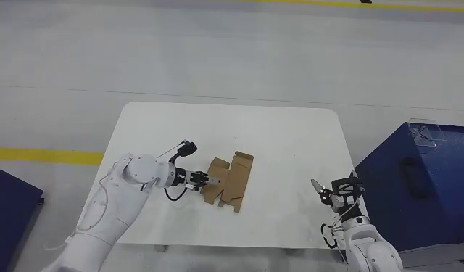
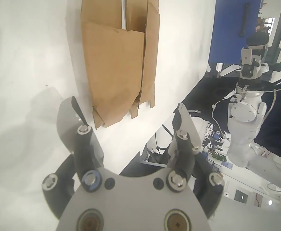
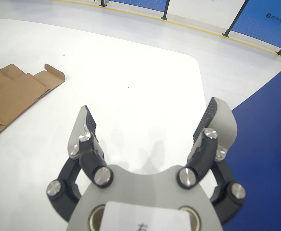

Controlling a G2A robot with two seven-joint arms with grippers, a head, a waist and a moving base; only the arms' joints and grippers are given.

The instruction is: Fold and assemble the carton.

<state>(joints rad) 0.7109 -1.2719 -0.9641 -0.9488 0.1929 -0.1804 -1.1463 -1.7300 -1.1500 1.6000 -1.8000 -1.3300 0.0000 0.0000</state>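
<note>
**Flat carton at mid-table, both grippers open**

The carton (image 1: 228,179) lies flattened on the white table (image 1: 290,134), a little left of centre and toward the near side. It is brown cardboard, with its panels side by side and a small flap bent up at its far end.

The left gripper (image 1: 197,179) sits low just beside the carton's left edge. Its jaws are spread wide and the edge lies just ahead of the fingertips (image 2: 74,104); whether they touch it cannot be told.

The right gripper (image 1: 335,188) hangs over the table's near right corner, well apart from the carton, its jaws also spread with nothing held. A blue cabinet (image 1: 406,185) stands just right of the table.
</note>
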